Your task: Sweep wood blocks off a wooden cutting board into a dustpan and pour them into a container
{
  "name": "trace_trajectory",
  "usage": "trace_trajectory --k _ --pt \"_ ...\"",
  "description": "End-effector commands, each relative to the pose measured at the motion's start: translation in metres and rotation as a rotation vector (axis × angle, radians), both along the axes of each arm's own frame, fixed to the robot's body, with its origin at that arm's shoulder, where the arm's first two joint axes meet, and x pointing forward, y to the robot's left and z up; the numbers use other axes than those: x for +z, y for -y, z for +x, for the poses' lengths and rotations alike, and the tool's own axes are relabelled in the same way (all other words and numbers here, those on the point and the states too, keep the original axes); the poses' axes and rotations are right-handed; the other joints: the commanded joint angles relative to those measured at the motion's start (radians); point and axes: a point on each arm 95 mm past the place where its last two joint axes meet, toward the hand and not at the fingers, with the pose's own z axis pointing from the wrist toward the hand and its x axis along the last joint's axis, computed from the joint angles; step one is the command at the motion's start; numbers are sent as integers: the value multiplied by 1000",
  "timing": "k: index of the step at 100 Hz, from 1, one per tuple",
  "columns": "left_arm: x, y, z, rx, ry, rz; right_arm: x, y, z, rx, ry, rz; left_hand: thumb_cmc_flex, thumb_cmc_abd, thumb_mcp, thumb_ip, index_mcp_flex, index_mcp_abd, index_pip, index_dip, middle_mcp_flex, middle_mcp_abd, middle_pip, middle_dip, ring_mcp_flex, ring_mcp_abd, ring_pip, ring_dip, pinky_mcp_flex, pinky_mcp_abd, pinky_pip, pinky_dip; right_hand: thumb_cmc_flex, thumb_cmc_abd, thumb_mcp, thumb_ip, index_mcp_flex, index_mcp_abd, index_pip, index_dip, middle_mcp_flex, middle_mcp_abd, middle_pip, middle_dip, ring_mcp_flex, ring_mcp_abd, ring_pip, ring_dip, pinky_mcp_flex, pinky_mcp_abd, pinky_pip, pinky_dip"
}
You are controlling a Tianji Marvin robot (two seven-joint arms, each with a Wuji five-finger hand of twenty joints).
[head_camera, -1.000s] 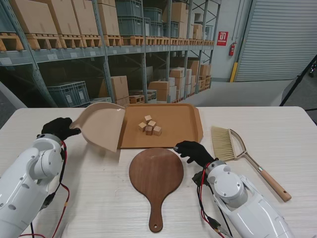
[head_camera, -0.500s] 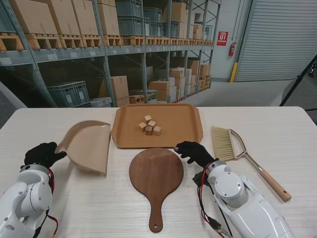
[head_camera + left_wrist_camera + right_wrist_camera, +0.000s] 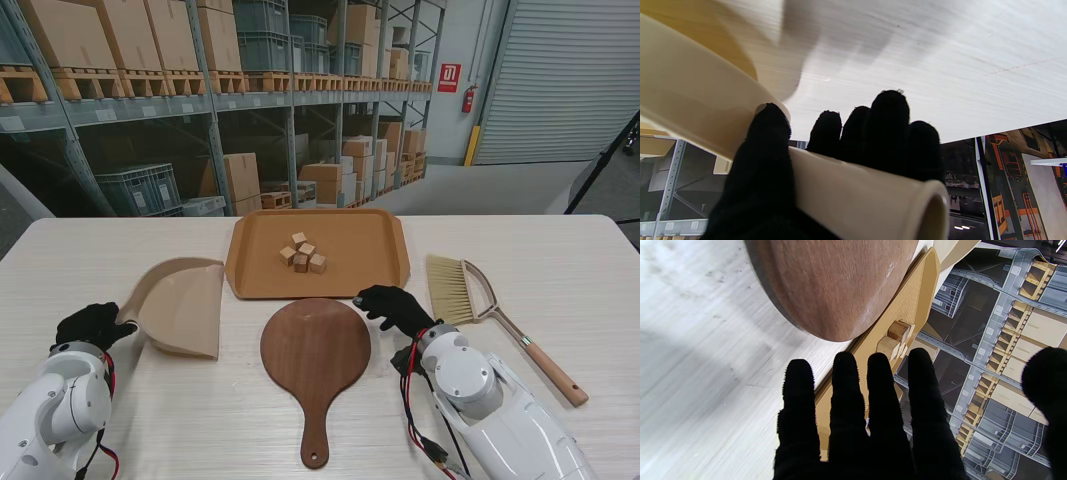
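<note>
A pale wood-grain table (image 3: 560, 250) is seen from above, with warehouse shelving behind it. The robot's black-gloved left hand (image 3: 92, 324) is clamped around the tubular handle of a beige plastic dustpan (image 3: 180, 305), which sits on the table at the left with its open mouth toward the middle. The left wrist view confirms the grip: fingers (image 3: 888, 130) and thumb wrap the cream handle.

At the centre lies a round dark-brown wooden cutting board with a long handle (image 3: 315, 350); its face is bare. Just beyond it, farther from me, sits a tan rectangular plastic tray (image 3: 375, 245) holding a small cluster of pale wooden cubes (image 3: 302, 252).

The black-gloved right hand (image 3: 392, 306) hovers beside the board's right edge, near the tray's near corner, fingers spread and holding nothing. To the right lies a hand brush with pale bristles and a wooden handle (image 3: 480, 300), untouched.

Judging by this layout, the blocks already rest in the container, so the task looks close to done: the step in hand appears to be setting the dustpan down. The next move likely calls for loosening the left grip without tipping the pan.

The only legible writing is "01" on a red sign (image 3: 448, 77) on the far wall.
</note>
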Motion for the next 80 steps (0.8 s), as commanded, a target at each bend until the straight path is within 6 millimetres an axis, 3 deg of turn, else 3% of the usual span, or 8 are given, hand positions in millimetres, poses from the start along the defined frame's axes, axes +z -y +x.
trace_trajectory --k 1,32,42,58,80 --pt "-3 -3 -3 9 -35 -7 -6 -1 -4 10 -22 -5 100 114 92 20 6 5 33 -26 -22 -317 1379 -9 2 -208 -23 1 -40 -42 21 1 5 16 4 9 15 -20 -8 10 27 8 24 17 -3 -1 17 19 -4 20 -6 25" --pt "-6 -10 -13 10 -99 -42 -8 1 -5 11 -32 -6 3 111 56 17 -130 -11 -101 -71 -214 -204 1178 -39 -205 -123 -208 24 -255 -56 -115 21 7 17 4 10 16 -19 -8 9 26 9 22 17 -5 -1 17 19 -5 19 -6 25" --pt "-4 -9 -14 15 -124 -58 -8 1 -5 13 -33 -7 -54 131 50 16 -207 3 -191 -72 -332 -168 1111 -45 -317 -98 -278 30 -346 -58 -168 13 7 17 3 10 17 -17 -9 9 26 8 22 17 -6 -1 16 19 -6 19 -7 25" --pt "-1 -8 -15 21 -163 -89 -8 1 -4 11 -35 -7 -113 135 43 15 -312 1 -334 -84 -507 -125 1007 -62 -487 -67 -395 34 -472 -67 -250 -19 7 17 2 10 17 -19 -9 9 26 10 22 17 -6 0 17 19 -6 19 -7 25" --pt "6 -8 -19 13 -191 -128 -8 1 -4 11 -35 -7 -151 116 42 14 -361 -15 -496 -122 -636 -96 868 -108 -627 -40 -544 14 -571 -68 -359 -91 7 18 2 10 18 -17 -9 10 25 9 21 17 -7 0 16 19 -6 20 -7 25"
